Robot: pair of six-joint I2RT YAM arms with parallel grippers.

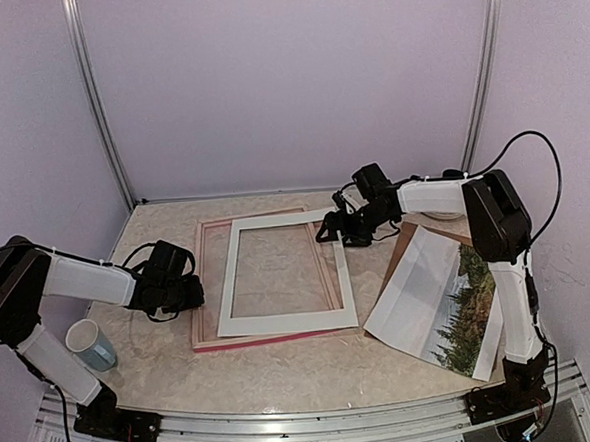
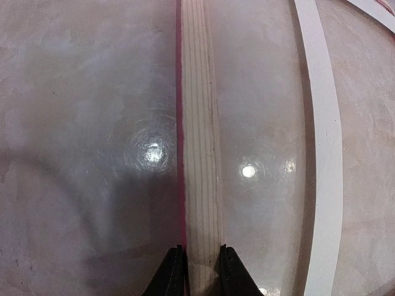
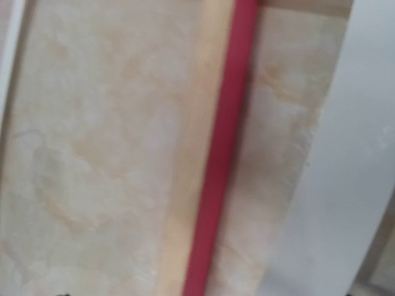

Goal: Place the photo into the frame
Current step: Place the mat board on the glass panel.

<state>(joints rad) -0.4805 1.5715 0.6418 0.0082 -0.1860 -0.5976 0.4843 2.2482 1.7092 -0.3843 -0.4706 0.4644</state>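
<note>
The frame (image 1: pixel 207 286) lies flat on the table with its pale wood back up and its pink-red edge showing. A white mat (image 1: pixel 286 323) rests on it. My left gripper (image 1: pixel 191 289) is shut on the frame's left rail (image 2: pixel 200 154), one black finger (image 2: pixel 171 276) on each side of the wood. My right gripper (image 1: pixel 338 228) hangs open over the frame's far right corner, holding nothing. Its fingers are out of the right wrist view, which shows the red rail (image 3: pixel 225 154) and the mat (image 3: pixel 349 172). The photo (image 1: pixel 451 307) lies at the right on a brown backing board (image 1: pixel 408 236).
A pale blue cup (image 1: pixel 90 346) stands near the table's front left, beside the left arm. Walls with metal posts close in the table at the back and sides. The mat's strip (image 2: pixel 324 154) runs to the right of the gripped rail.
</note>
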